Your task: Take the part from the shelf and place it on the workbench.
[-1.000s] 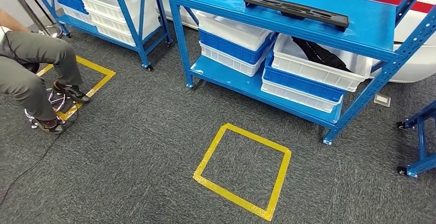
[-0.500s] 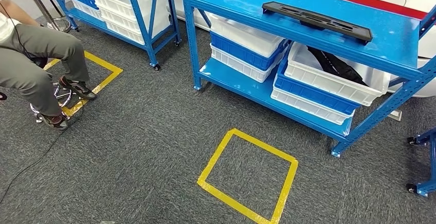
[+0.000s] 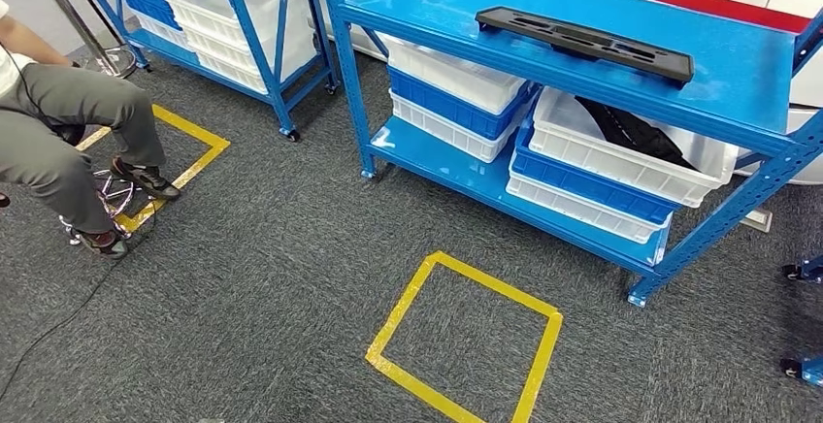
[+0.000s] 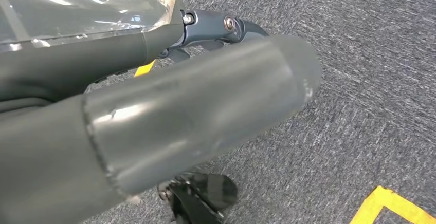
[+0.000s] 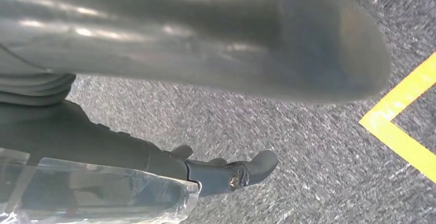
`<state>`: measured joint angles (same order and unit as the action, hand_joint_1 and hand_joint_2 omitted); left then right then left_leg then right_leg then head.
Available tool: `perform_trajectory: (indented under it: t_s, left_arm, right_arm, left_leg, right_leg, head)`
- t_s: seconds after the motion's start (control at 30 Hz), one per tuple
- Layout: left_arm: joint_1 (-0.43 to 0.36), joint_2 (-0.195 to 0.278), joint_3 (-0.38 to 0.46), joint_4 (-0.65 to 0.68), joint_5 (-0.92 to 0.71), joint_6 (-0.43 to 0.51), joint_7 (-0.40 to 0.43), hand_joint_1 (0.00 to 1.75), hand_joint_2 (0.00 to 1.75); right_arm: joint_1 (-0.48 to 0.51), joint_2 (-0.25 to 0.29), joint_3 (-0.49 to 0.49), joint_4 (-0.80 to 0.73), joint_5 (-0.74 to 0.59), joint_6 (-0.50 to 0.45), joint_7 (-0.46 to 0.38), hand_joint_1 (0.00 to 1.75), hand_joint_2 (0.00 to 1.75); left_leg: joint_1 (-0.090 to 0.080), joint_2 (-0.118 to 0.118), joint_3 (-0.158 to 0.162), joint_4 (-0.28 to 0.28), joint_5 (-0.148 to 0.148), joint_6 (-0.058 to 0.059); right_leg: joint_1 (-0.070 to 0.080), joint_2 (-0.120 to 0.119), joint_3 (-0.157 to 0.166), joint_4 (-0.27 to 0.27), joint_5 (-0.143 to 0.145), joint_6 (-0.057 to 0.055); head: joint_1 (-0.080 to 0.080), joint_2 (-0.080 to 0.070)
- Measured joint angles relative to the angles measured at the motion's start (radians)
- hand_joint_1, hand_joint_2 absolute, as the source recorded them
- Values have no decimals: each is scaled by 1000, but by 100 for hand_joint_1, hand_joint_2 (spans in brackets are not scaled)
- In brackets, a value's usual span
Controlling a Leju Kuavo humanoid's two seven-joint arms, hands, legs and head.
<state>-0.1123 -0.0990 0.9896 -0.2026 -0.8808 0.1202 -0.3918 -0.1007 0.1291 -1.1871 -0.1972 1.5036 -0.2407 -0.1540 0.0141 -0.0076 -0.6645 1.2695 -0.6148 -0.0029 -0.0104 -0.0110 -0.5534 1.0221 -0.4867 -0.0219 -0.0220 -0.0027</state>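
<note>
Approach is the step in hand, judging by the hanging arms: the long flat black plastic part (image 3: 584, 43) lies on the top level of the blue steel shelf (image 3: 747, 83), well apart from you. Your left hand (image 4: 154, 116) and right hand (image 5: 216, 39) hang over the floor, fingers (image 5: 241, 171) loosely extended and apart, holding nothing. Walk up until you stand squarely at the shelf, then raise the arms and take the part near its middle so it stays level. Grey carpet (image 3: 272, 287) covers the floor, with a yellow tape square (image 3: 464, 336) ahead. White and blue plastic bins (image 3: 543, 142) fill the lower level. A seated person (image 3: 68, 142) is near on your left.
</note>
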Motion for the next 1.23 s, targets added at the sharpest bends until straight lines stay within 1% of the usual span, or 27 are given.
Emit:
perform_trajectory:
  t_s: [0.03, 0.07, 0.13, 0.2, 0.27, 0.33, 0.37, 0.4, 0.47, 0.5, 0.53, 0.57, 0.63, 0.67, 0.7, 0.73, 0.8, 0.87, 0.9, 0.97, 1.0, 1.03, 1.07, 1.13, 1.17, 1.2, 1.23]
  left_arm:
    - [2, 0, 0, 0, 0, 0, 0, 0, 0]
    - [3, 0, 0, 0, 0, 0, 0, 0, 0]
    - [3, 2, 0, 0, 0, 0, 0, 0, 0]
    - [2, 5, 0, 0, 0, 1, 0, 0, 0]
    - [2, 8, 0, -1, 0, 3, 0, 0, 0]
    - [4, 8, 1, -1, 0, 4, -1, 0, 0]
    - [4, 8, 1, -1, 0, 4, -1, 0, 0]
    - [3, 6, 1, -1, 0, 4, -2, 0, 0]
    - [0, 4, 1, -1, 0, 3, -2, 0, 0]
    - [0, 2, 1, -1, 0, 2, -2, 0, 0]
    - [1, 1, 1, -1, 0, 2, -2, 0, 0]
    - [2, 0, 1, -1, 0, 2, -2, 0, 0]
    - [2, -1, 1, -1, 0, 2, -2, 0, 0]
    - [2, 0, 1, -1, 0, 2, -2, 0, 0]
    - [1, 0, 1, -1, 0, 2, -2, 0, 0]
    - [0, 1, 1, -1, 0, 1, -2, 0, 0]
    - [-1, 1, 1, -1, 0, 1, -2, 0, 0]
    - [-2, -1, 1, -1, -1, 1, -2, 0, 0]
    - [-3, -1, 1, -1, -1, 1, -2, 0, 0]
    - [-3, -2, 1, -1, -2, 1, -2, 0, 0]
    - [-2, -2, 1, -1, -2, 1, -2, 0, 0]
    - [-1, -2, 1, -1, -2, 1, -2, 0, 0]
    - [0, -2, 1, -1, -2, 1, -1, 0, 0]
    - [0, -1, 1, -1, -2, 1, -1, 0, 0]
    - [-1, 0, 1, -1, -2, 1, -1, 0, 0]
    - [-2, 0, 1, -1, -2, 1, -1, 0, 0]
    - [-2, 1, 1, -1, -2, 1, -1, 0, 0]
  right_arm:
    - [1, 0, 2, 0, 2, -6, 0, 0, 0]
    - [3, 1, 4, 0, 3, -14, 1, 0, 0]
    - [4, 4, 9, 0, 4, -35, 5, 0, 0]
    - [3, 11, 12, 0, 3, -57, 8, 0, 0]
    - [2, 16, 15, 0, 2, -73, 7, 0, 0]
    - [1, 18, 16, 0, 1, -82, 7, 0, 87]
    - [1, 18, 16, 0, 1, -86, 7, 0, 131]
    - [1, 17, 17, 0, 1, -88, 7, 0, 175]
    - [3, 14, 17, 0, 1, -91, 7, 0, 175]
    - [4, 13, 17, 0, 2, -92, 7, 0, 175]
    - [6, 11, 17, 0, 2, -92, 7, 0, 175]
    - [7, 10, 17, 0, 3, -93, 7, 0, 175]
    - [9, 8, 18, 0, 4, -96, 8, 0, 175]
    - [9, 8, 19, 0, 4, -97, 8, 0, 175]
    - [9, 8, 20, 1, 5, -98, 8, 0, 175]
    - [9, 9, 21, 1, 6, -99, 8, 0, 175]
    - [7, 8, 22, 1, 6, -101, 8, 0, 175]
    - [7, 7, 23, 1, 6, -101, 9, 0, 175]
    - [6, 7, 23, 1, 5, -101, 9, 0, 175]
    - [5, 7, 24, 1, 4, -101, 9, 0, 175]
    - [5, 7, 24, 1, 4, -101, 9, 0, 175]
    - [6, 7, 24, 1, 3, -101, 9, 0, 175]
    - [7, 7, 24, 1, 3, -101, 9, 0, 175]
    - [8, 8, 24, 1, 2, -101, 9, 0, 175]
    - [7, 8, 24, 1, 2, -101, 9, 0, 175]
    - [6, 9, 24, 1, 2, -101, 9, 0, 175]
    - [5, 9, 24, 1, 2, -101, 9, 0, 175]
  left_leg:
    - [-2, 0, -18, 2, 17, 4]
    - [-5, 0, -18, -31, 53, 12]
    - [-18, 4, 14, -146, 136, 38]
    - [-35, 9, 39, -218, 156, 64]
    - [-44, 6, 48, -234, 143, 79]
    - [-36, 2, 73, -266, 165, 86]
    - [-32, 2, 86, -281, 174, 87]
    - [-28, 2, 98, -293, 179, 86]
    - [-27, 2, 110, -296, 172, 83]
    - [-27, 0, 115, -296, 166, 80]
    - [-25, -2, 121, -295, 159, 77]
    - [-22, -4, 129, -294, 152, 72]
    - [-15, -8, 144, -288, 132, 57]
    - [-14, -9, 148, -281, 119, 49]
    - [-14, -10, 150, -276, 109, 41]
    - [-15, -11, 150, -273, 101, 34]
    - [-11, -12, 154, -271, 92, 26]
    - [-5, -7, 143, -238, 73, 15]
    - [-3, -5, 121, -194, 54, 10]
    - [-2, 0, 40, -60, 8, 1]
    - [-1, 0, -1, -3, -4, -1]
    - [-1, 0, -31, 25, 4, 0]
    - [-1, 0, -41, 15, 31, 2]
    - [-1, 3, -10, -101, 125, 11]
    - [-4, 5, 13, -162, 157, 15]
    - [-7, 7, 31, -206, 174, 19]
    - [-10, 8, 39, -225, 177, 21]
  right_leg:
    - [4, 1, 6, 0, -5, -2]
    - [7, 2, 14, 0, -11, -3]
    - [12, 3, 30, -1, -21, -3]
    - [12, 4, 37, -3, -31, 3]
    - [11, 4, 38, -10, -39, 14]
    - [16, 3, 43, -5, -46, 21]
    - [17, 5, 35, 20, -58, 22]
    - [17, 6, 13, 66, -76, 22]
    - [9, 8, -63, 193, -122, 24]
    - [6, 8, -96, 239, -132, 30]
    - [1, 8, -114, 253, -125, 40]
    - [-5, 8, -113, 229, -101, 55]
    - [-18, 7, -71, 103, -25, 85]
    - [-21, 8, -47, 48, 1, 89]
    - [-21, 9, -30, 13, 15, 85]
    - [-19, 9, -23, 2, 15, 74]
    - [-15, 11, -17, 1, 9, 50]
    - [-17, 11, -9, -1, 2, 34]
    - [-19, 11, -3, -2, -1, 26]
    - [-17, 10, 6, -2, -11, 14]
    - [-16, 10, 11, -2, -16, 11]
    - [-16, 10, 18, -2, -22, 10]
    - [-16, 11, 26, -2, -29, 11]
    - [-16, 12, 45, -3, -43, 15]
    - [-13, 12, 51, -3, -51, 19]
    - [-12, 12, 54, -5, -57, 24]
    - [-10, 12, 54, -6, -60, 27]
  head:
    - [0, 0]
    - [0, 0]
    - [1, 0]
    - [1, 0]
    - [0, 0]
    - [1, 0]
    - [1, 0]
    - [2, 0]
    - [2, 0]
    - [2, 0]
    - [2, 0]
    - [2, 0]
    - [3, 0]
    - [5, 0]
    - [6, 0]
    - [7, 0]
    - [6, 0]
    - [3, 0]
    - [1, 0]
    - [-1, 0]
    - [-1, 0]
    - [-1, 0]
    - [-1, 0]
    - [-1, 0]
    - [-1, 0]
    - [-1, 0]
    - [0, 0]
